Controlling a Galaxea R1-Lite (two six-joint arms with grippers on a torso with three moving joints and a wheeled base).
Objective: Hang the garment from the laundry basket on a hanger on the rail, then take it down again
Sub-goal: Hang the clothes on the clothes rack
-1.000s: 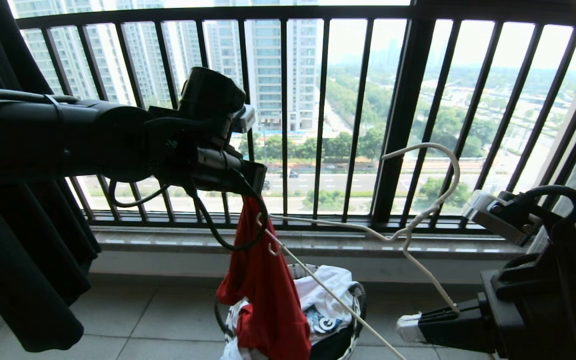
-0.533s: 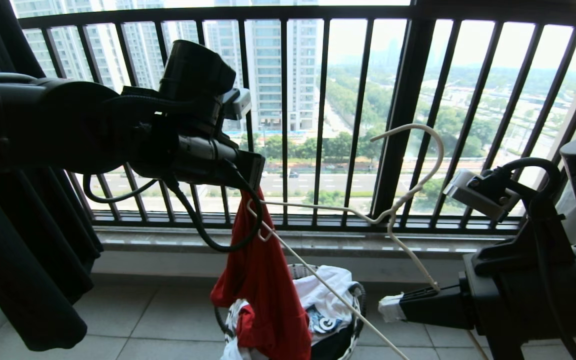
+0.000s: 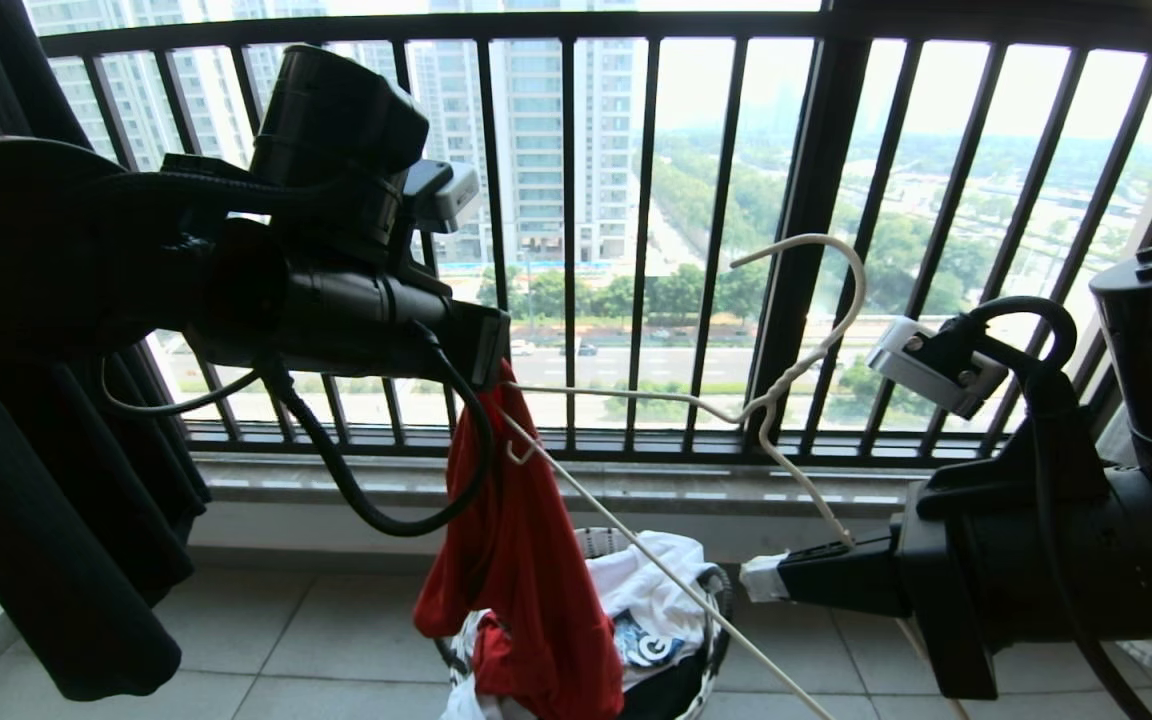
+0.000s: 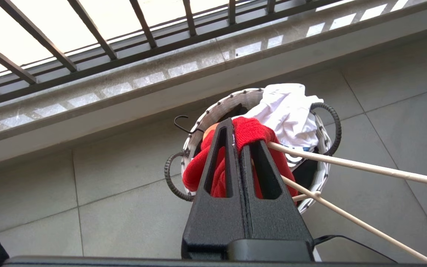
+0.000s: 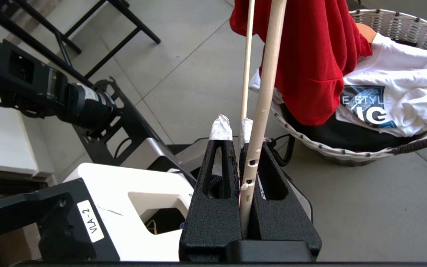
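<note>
both grippers are busy: left gripper (image 4: 240,139) pinched on the red garment (image 3: 526,560) dangling over the laundry basket (image 5: 384,27), right gripper (image 5: 241,129) clamped on the hanger (image 3: 796,390) (barely threaded), so hanging and removal both remain.

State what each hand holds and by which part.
Left hand pinches a bunched fold of the red T-shirt. Right hand clamps the cream hanger on one slanted shoulder wire, below the neck.

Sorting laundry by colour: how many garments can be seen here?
3. A red shirt hangs from the left pincer, a white shirt lies in the basket, a black one lies there too. More may be buried.
</note>
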